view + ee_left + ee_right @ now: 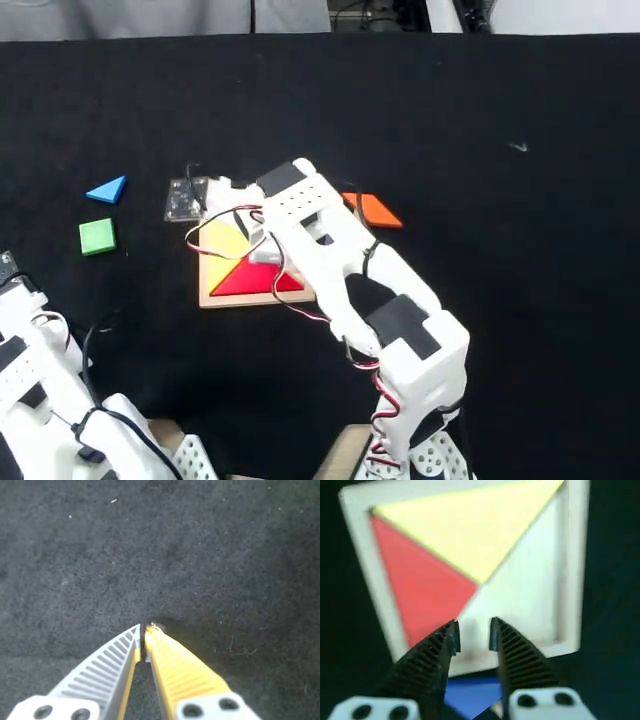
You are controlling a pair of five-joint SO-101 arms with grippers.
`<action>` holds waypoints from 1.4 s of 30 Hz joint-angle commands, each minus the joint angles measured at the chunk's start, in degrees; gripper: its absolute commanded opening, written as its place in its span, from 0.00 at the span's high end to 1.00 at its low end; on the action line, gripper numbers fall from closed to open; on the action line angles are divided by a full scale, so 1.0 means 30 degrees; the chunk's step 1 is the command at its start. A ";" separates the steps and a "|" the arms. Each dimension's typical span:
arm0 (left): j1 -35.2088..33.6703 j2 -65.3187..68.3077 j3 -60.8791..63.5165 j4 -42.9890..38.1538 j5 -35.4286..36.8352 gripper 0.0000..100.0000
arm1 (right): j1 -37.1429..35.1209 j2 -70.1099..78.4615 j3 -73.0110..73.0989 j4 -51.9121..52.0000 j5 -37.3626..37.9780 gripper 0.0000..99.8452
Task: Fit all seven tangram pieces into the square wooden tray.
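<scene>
R grip [472, 630] jaws slightly apart over tray [572, 580] | yellow tri [470, 530] + red tri [425, 595] inside | blue pc [470, 695] by jaws, gripped? cant tell | L grip [144, 630] tips together, over black cloth [160, 545]

Wooden tray [230, 299] holds yellow triangle [225, 243], red triangle [250, 279] (both flat); orange piece [378, 210], blue triangle [107, 190], green square [97, 237] outside.
</scene>
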 commanded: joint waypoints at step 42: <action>0.0073 -0.0322 -0.0103 -0.0410 -0.0059 0.97 | 1.1604 -1.1678 0.7839 -0.0117 -0.2432 0.99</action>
